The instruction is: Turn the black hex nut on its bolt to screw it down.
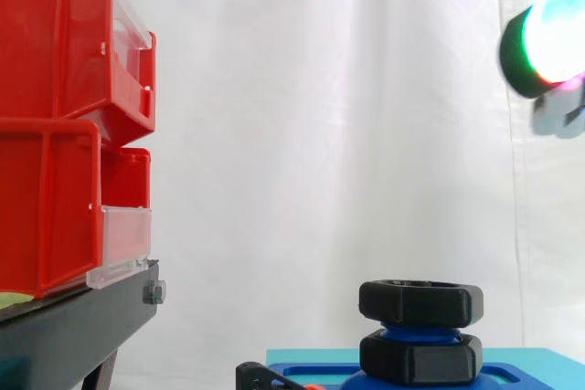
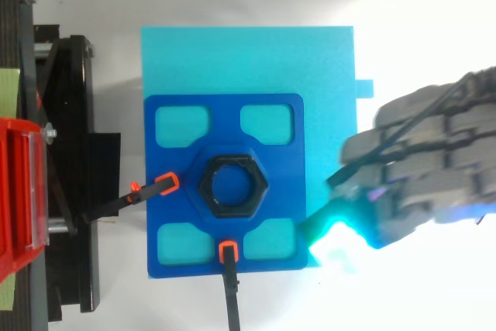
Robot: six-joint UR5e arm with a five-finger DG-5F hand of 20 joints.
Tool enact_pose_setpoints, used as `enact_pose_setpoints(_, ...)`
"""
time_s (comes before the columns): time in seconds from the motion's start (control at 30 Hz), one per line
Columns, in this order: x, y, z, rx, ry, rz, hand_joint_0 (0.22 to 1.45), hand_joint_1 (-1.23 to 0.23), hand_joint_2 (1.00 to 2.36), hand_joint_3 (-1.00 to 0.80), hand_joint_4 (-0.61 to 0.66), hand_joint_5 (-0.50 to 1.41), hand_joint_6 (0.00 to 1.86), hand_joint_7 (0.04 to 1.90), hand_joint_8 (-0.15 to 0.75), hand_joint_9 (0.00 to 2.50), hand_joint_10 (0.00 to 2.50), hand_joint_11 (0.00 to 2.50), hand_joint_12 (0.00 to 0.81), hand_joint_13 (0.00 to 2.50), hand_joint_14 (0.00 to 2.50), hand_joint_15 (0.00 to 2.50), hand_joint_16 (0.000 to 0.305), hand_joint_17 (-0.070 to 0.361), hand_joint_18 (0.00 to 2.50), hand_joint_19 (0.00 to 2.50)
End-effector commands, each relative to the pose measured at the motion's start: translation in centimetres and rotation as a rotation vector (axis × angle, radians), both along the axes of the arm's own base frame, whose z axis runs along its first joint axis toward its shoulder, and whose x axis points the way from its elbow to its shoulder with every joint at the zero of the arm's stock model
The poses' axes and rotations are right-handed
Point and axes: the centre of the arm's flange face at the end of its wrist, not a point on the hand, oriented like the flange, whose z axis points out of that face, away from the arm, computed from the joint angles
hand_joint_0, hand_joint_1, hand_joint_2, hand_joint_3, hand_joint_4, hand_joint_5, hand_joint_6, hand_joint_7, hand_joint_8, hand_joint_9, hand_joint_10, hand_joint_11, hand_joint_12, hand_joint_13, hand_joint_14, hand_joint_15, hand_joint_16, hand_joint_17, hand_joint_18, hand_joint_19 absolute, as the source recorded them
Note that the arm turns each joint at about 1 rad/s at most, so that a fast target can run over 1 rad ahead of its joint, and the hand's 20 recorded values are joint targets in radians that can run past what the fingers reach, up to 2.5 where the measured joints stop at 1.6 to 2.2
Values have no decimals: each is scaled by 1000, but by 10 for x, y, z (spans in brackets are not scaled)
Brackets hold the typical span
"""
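A black hex nut (image 1: 420, 303) sits high on a blue bolt (image 1: 420, 332), above a second black hex piece (image 1: 420, 359) at the bolt's foot. From above, the nut (image 2: 232, 186) lies at the centre of a dark blue plate (image 2: 275, 162) on a cyan block (image 2: 248, 60). My hand (image 2: 426, 168) hovers to the right of the plate, off the nut, with its fingers relaxed and nothing in them. One glowing fingertip (image 1: 548, 38) hangs far above and to the right of the nut.
Two black clamps with orange tips (image 2: 167, 184) (image 2: 229, 250) reach onto the plate from the left and from the front. Stacked red bins (image 1: 64, 125) on a black stand (image 1: 82, 317) stand to the left of the block.
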Motion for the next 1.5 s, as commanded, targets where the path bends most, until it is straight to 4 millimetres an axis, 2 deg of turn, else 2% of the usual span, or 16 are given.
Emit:
enact_pose_setpoints(0.0,26,8,-10,-38,-4,50,547,-561,1000,-500,213,-171,502,724,255,508,0,7,316,442,2,69,43,96,370,245)
enact_pose_setpoints(0.03,31,10,-13,-44,-3,60,547,-561,1000,-500,213,-170,502,723,257,512,0,2,315,440,2,65,43,96,370,245)
enact_pose_setpoints(0.07,47,16,-18,-64,-7,90,546,-561,1000,-500,215,-170,502,725,257,512,0,10,315,440,2,66,43,96,368,247)
enact_pose_setpoints(0.2,65,24,-18,-88,-32,152,544,-559,1000,-500,215,-170,502,727,258,514,0,9,314,438,2,65,43,96,366,246)
enact_pose_setpoints(0.47,68,27,-14,-102,-58,170,546,-549,1000,-500,224,-165,502,726,264,547,0,12,314,447,3,47,42,95,374,246)
enact_pose_setpoints(0.53,72,31,-11,-116,-92,173,546,-548,1000,-500,221,-165,502,725,264,548,0,0,315,448,1,56,42,95,374,246)
enact_pose_setpoints(0.57,79,32,-22,-123,-98,174,547,-548,1000,-500,221,-165,502,724,264,546,0,7,315,449,2,52,42,95,374,246)
enact_pose_setpoints(0.63,84,33,-20,-128,-119,179,548,-547,1000,-500,220,-165,502,725,263,542,0,5,315,450,3,45,42,95,376,246)
enact_pose_setpoints(0.67,88,34,-25,-128,-115,182,548,-546,1000,-500,221,-165,502,724,262,536,0,0,315,451,1,46,42,95,380,244)
enact_pose_setpoints(0.73,92,34,-19,-127,-123,180,548,-546,1000,-500,220,-164,502,725,264,537,0,0,317,455,2,54,42,95,379,244)
enact_pose_setpoints(1.0,93,34,-18,-148,-131,173,549,-541,1000,-500,223,-163,502,726,264,533,1,0,317,455,0,49,42,95,378,245)
enact_pose_setpoints(1.03,97,34,-27,-157,-129,168,549,-541,1000,-500,223,-163,502,730,264,534,0,0,317,455,0,53,42,95,377,245)
enact_pose_setpoints(1.17,111,37,-38,-165,-128,168,549,-538,1000,-500,224,-161,502,733,263,530,1,0,317,454,1,55,42,95,379,251)
enact_pose_setpoints(1.27,117,39,-43,-169,-131,174,549,-534,1000,-500,224,-157,502,744,263,530,1,0,317,453,1,48,42,95,374,252)
enact_pose_setpoints(1.47,117,33,-43,-199,-135,161,549,-529,1000,-500,224,-154,502,747,265,534,1,0,317,451,2,55,43,96,372,257)
